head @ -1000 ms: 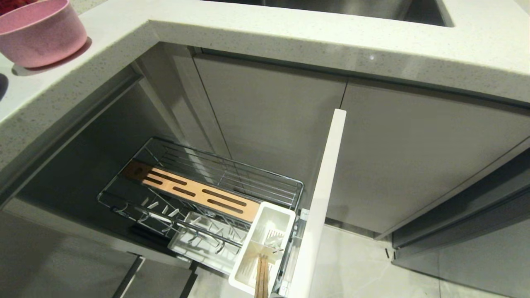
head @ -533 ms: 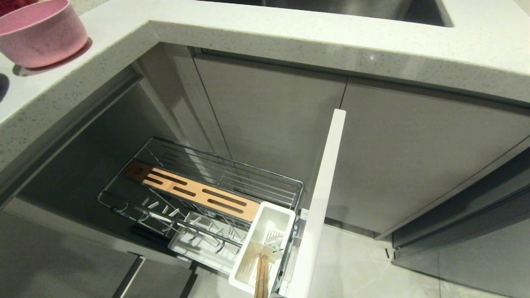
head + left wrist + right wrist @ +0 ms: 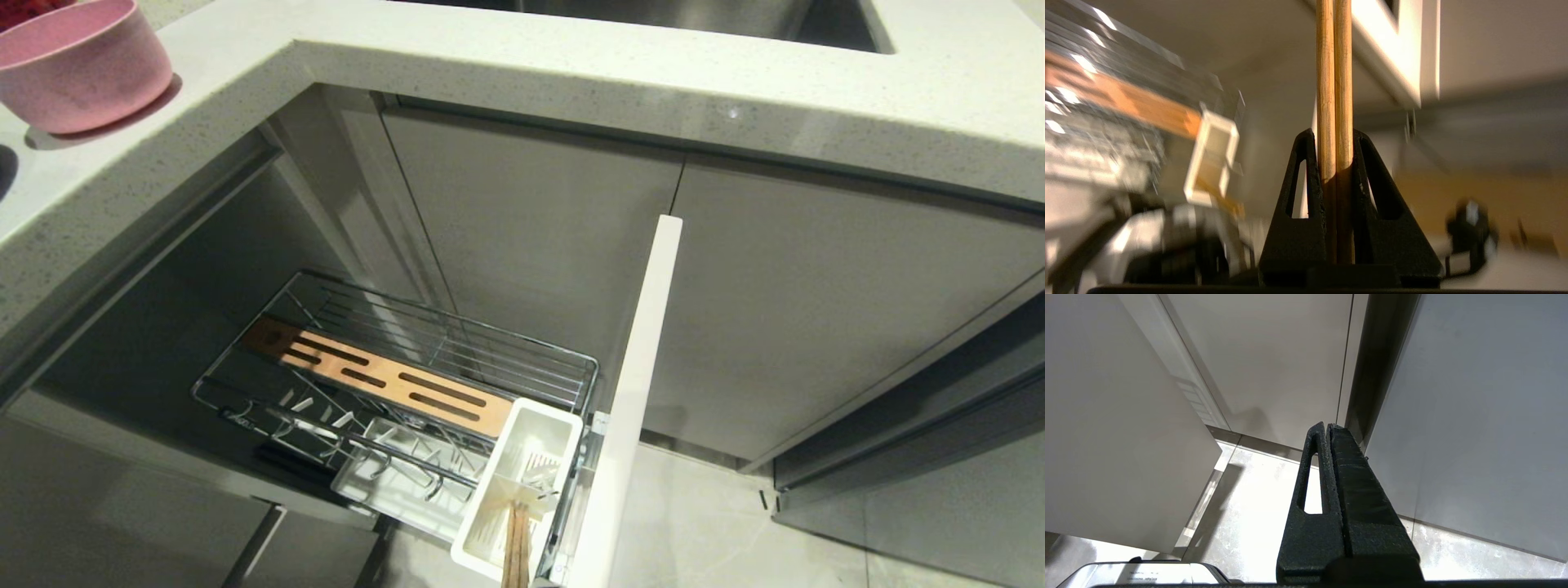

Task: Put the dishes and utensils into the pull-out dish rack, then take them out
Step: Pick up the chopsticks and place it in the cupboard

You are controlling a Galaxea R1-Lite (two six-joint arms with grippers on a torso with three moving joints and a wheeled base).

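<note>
Left gripper [image 3: 1334,163] clamped on the 2 chopsticks [image 3: 1334,81], gripped side by side low on their shafts so both travel as 1 bundle. In the head view other chopsticks stand in the white utensil cup [image 3: 522,482] at the front of the pull-out dish rack [image 3: 392,384]. Pink bowl [image 3: 77,65] waits on the countertop [image 3: 571,61]. Right gripper [image 3: 1329,465], fingers together and empty, hangs parked above the floor [image 3: 1257,498].
</note>
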